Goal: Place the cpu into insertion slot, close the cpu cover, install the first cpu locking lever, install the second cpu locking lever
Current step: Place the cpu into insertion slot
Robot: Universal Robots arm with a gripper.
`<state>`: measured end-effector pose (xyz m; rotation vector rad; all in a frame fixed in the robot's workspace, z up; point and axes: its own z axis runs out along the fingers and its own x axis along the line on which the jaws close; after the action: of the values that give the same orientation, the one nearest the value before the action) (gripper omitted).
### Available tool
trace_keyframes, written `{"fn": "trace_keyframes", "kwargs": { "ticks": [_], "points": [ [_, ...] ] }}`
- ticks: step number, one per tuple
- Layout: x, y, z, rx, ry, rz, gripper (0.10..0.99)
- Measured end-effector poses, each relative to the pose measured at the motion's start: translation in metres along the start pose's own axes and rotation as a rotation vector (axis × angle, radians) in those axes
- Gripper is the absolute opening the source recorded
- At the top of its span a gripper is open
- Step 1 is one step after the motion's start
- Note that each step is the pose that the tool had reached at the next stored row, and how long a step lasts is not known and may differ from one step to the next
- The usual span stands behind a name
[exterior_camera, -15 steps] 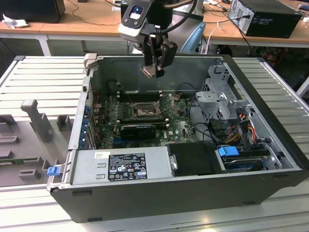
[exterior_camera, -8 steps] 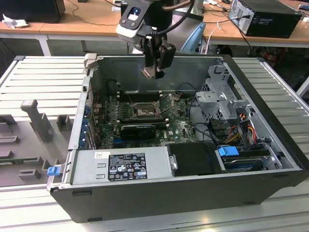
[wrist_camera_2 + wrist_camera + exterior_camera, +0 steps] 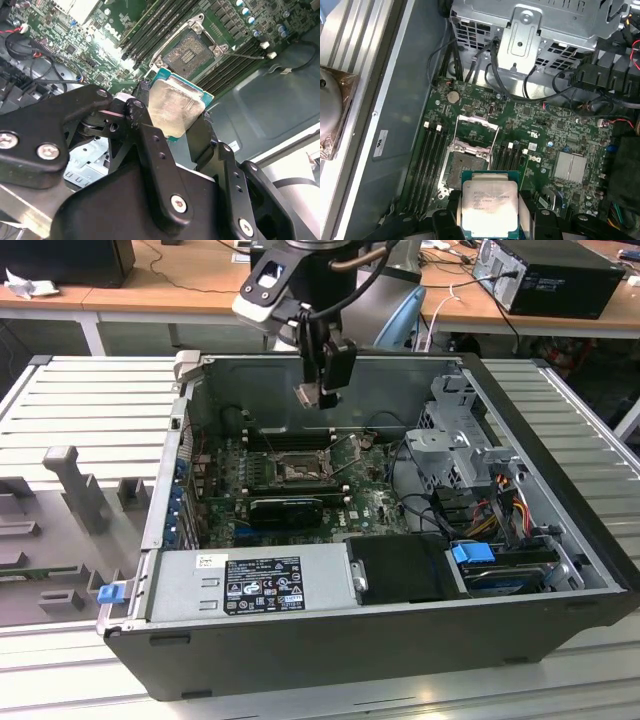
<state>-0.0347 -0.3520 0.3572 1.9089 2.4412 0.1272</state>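
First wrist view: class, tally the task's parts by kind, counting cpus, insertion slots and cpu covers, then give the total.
cpu: 1
insertion slot: 1
cpu cover: 1
Total: 3

Gripper (image 3: 490, 221) had the cpu (image 3: 489, 207) pinched at two opposite edges between black fingers (image 3: 451, 212), silver top facing the camera. Insertion slot (image 3: 465, 165) sat bare with its dark pin field exposed, and the cpu cover (image 3: 477, 129) was swung open just beyond it. Memory slots (image 3: 432, 155) flanked the socket on the green board (image 3: 555, 135).
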Motion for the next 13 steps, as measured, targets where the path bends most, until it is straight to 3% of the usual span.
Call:
{"fn": "trace_keyframes", "kwargs": {
  "ticks": [4,13],
  "points": [
    [-0.0001,-0.0007,0.0081,0.001,-0.0032,0.005,0.541],
    [-0.0002,-0.0012,0.0136,0.001,-0.0057,0.010,0.541]
  ]
}}
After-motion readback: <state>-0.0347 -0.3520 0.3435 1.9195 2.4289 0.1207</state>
